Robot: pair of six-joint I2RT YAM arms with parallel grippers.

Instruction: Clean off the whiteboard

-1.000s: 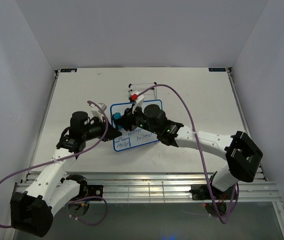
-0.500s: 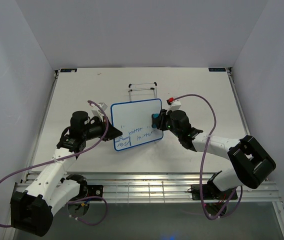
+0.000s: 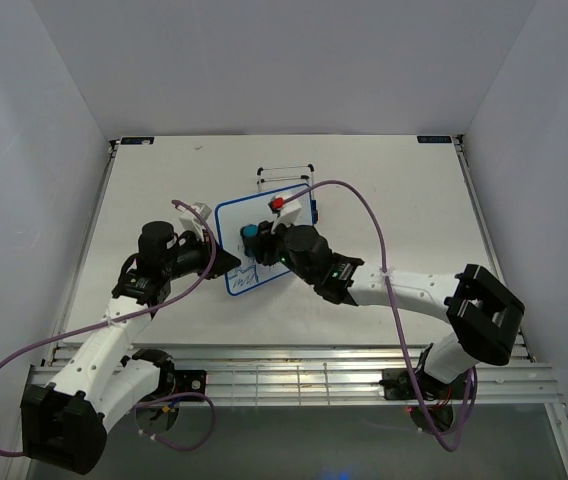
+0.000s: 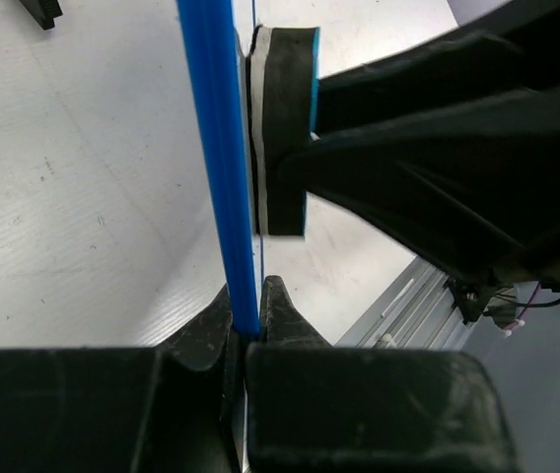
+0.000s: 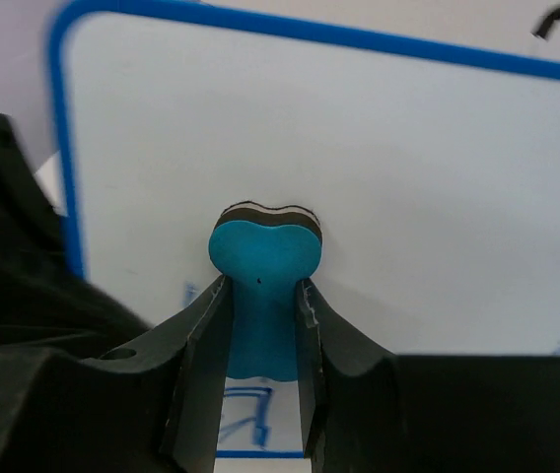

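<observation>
The whiteboard (image 3: pixel 264 215), white with a thin blue frame, lies tilted at the table's middle. Blue writing remains at its near-left part (image 3: pixel 245 279) and shows in the right wrist view (image 5: pixel 244 407). My left gripper (image 3: pixel 226 263) is shut on the board's left blue edge (image 4: pixel 216 168), with one fingertip on each side of it. My right gripper (image 3: pixel 255 243) is shut on the blue bone-shaped eraser (image 5: pixel 263 286) and presses its felt face against the board (image 5: pixel 359 177). In the left wrist view the eraser (image 4: pixel 282 128) touches the board's face.
A thin black wire stand (image 3: pixel 286 175) stands just behind the board. A purple cable (image 3: pixel 364 215) arcs from my right wrist over the table. The metal rail (image 3: pixel 294 375) runs along the near edge.
My right gripper has swept the eraser from the board's right edge back left across it. The writing at the board's near middle is still there. The board has turned a little in the left gripper's hold.
</observation>
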